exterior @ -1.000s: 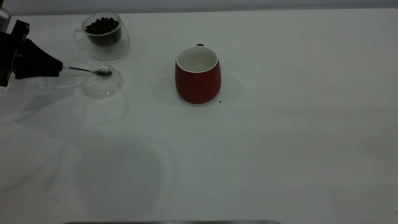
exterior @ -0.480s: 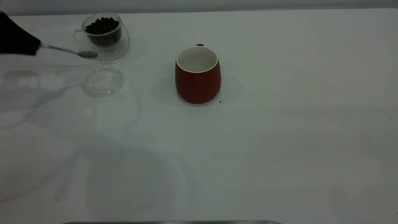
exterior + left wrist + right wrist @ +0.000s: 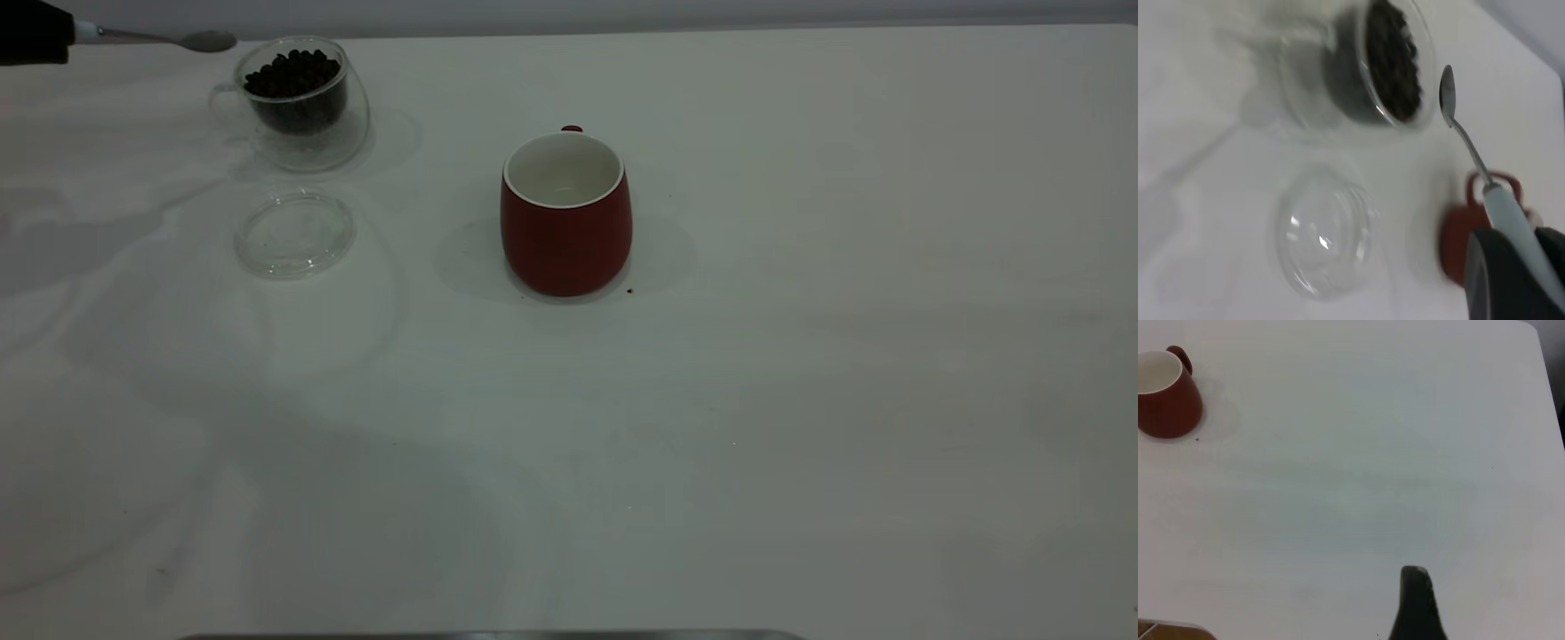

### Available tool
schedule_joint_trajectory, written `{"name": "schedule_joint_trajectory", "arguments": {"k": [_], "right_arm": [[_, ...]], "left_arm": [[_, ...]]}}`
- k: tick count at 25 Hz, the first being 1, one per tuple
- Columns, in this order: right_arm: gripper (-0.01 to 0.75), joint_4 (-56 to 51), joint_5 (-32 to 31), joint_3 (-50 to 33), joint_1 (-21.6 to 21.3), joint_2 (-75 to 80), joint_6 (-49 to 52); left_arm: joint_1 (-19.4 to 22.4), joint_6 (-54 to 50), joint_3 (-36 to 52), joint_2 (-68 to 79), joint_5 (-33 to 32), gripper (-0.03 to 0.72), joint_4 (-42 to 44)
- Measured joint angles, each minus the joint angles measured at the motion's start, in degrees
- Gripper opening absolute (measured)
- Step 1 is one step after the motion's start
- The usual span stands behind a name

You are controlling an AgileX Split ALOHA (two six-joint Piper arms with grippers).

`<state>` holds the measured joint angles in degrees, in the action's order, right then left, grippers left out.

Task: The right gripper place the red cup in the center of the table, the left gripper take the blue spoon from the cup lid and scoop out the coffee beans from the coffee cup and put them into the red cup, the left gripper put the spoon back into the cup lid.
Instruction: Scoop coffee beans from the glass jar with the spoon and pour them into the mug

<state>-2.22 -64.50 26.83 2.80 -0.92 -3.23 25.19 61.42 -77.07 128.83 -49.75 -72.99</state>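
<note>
My left gripper (image 3: 53,32) is at the far left back edge of the table (image 3: 711,400). It is shut on the pale-blue handle (image 3: 1513,223) of the blue spoon (image 3: 206,41) and holds it in the air. The spoon's empty bowl (image 3: 1447,93) hovers beside and above the rim of the coffee cup (image 3: 300,105), which holds the coffee beans (image 3: 292,73). The empty cup lid (image 3: 294,234) lies in front of the coffee cup. The red cup (image 3: 566,218) stands upright and empty mid-table. My right gripper (image 3: 1415,603) is off to the side, far from the red cup (image 3: 1168,403).
A small dark speck (image 3: 630,290) lies by the red cup's base. In the left wrist view the glass cup (image 3: 1358,67), lid (image 3: 1325,233) and red cup (image 3: 1457,248) show below the spoon. A metal edge (image 3: 489,636) runs along the near side.
My left gripper lifted the spoon out of the cup lid and carried it up and back. The spoon's bowl is now higher than the coffee cup's rim. The lid is now empty.
</note>
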Motion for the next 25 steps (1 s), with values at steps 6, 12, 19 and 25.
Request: {"name": "schedule_joint_trajectory", "arguments": {"k": [6, 12, 19, 25], "right_arm": [[0.586, 0.0, 0.0, 0.0, 0.0, 0.0, 0.0], [0.586, 0.0, 0.0, 0.0, 0.0, 0.0, 0.0], [0.586, 0.0, 0.0, 0.0, 0.0, 0.0, 0.0], [0.586, 0.0, 0.0, 0.0, 0.0, 0.0, 0.0]], "left_arm": [[-2.9, 0.1, -3.4, 3.1, 3.4, 0.119, -0.9], [-7.1, -0.3, -7.8, 7.5, 4.1, 0.119, -1.1], [-9.2, -1.4, -8.6, 10.2, 9.7, 0.119, -2.3], [-9.3, -0.6, -8.6, 10.3, 8.9, 0.119, -3.8]]}}
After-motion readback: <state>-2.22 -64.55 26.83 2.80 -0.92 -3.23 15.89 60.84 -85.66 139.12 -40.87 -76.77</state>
